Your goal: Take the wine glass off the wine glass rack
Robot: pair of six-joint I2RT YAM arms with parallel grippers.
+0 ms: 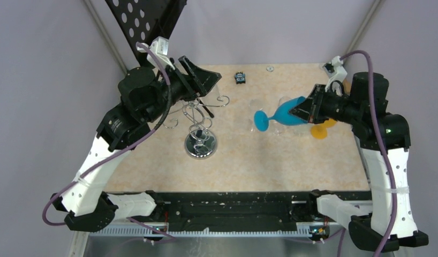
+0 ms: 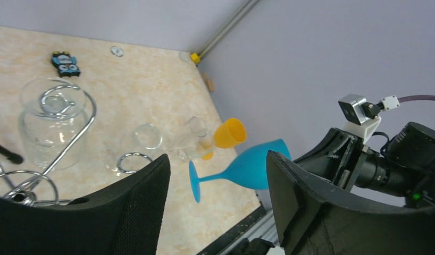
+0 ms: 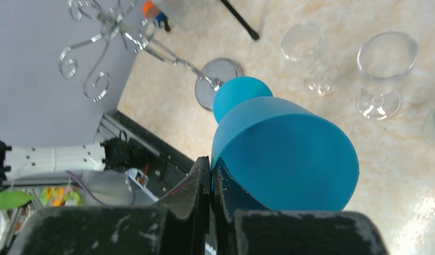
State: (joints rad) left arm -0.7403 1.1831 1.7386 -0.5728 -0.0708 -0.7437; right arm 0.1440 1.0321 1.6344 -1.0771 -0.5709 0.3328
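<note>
Pointing its foot left toward the rack (image 1: 199,126), the blue glass (image 1: 284,113) lies almost level, and you will find its long axis running side to side across the worktop (image 1: 292,160). It is off the rack and well apart from it. Your right gripper (image 1: 298,110) is clamped on the bowl's rim, with the thin wall pinched between nearly closed fingers. Your left gripper (image 1: 203,80) hangs over the rack's curled hooks with its jaws spread wide, grasping nothing. Clear glasses (image 3: 385,64) stand upright on the worktop, and an orange glass (image 1: 319,131) sits to the right of the blue one.
</note>
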